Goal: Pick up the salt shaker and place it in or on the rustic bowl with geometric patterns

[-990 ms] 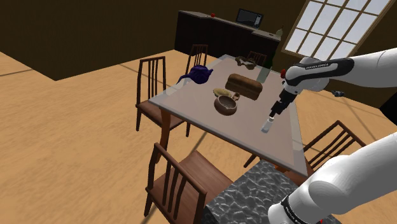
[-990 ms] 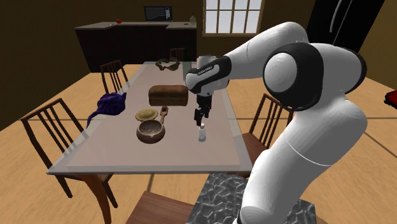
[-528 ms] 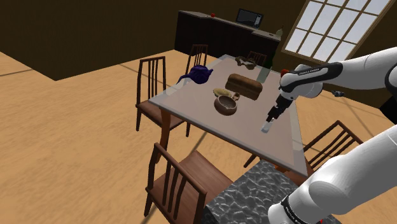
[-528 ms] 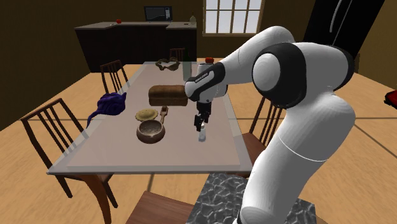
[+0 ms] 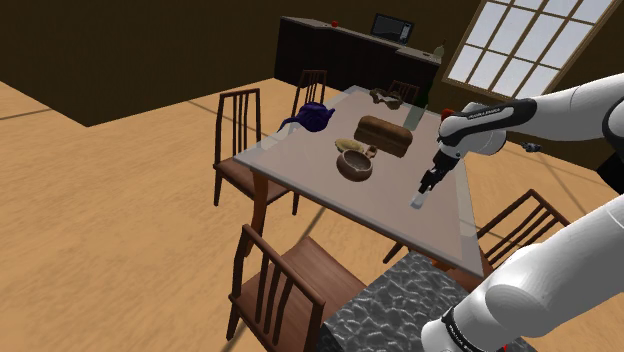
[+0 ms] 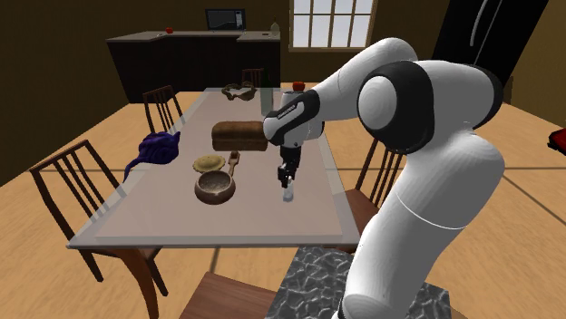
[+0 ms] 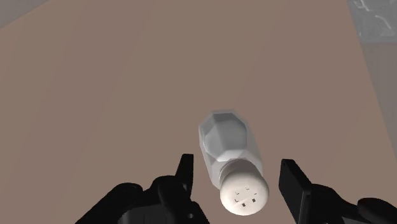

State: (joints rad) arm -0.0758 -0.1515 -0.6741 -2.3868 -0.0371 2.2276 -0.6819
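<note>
A small white salt shaker (image 7: 232, 143) with a round holed cap stands upright on the table, near the long edge on the stand's side (image 5: 418, 200) (image 6: 288, 192). My gripper (image 7: 238, 163) hangs straight above it (image 5: 428, 184) (image 6: 287, 177). Its black fingers (image 7: 187, 170) stand one on each side of the shaker's neck, with a narrow gap showing on each side. The brown patterned bowl (image 5: 354, 166) (image 6: 215, 188) sits on the table to the shoulder view's left of the shaker, about a hand's width away.
A brown loaf (image 5: 384, 134) lies behind the bowl, with a small yellowish dish (image 5: 350, 146) between them. A purple teapot (image 5: 315, 116) stands at the table's far side. Wooden chairs (image 5: 238, 130) ring the glass-topped table (image 5: 290, 165). The stone-patterned stand (image 5: 390, 310) is close by.
The hand has come down over the salt shaker, from above its top to around it. Over the last half second it has barely moved. The shaker stays in place.
</note>
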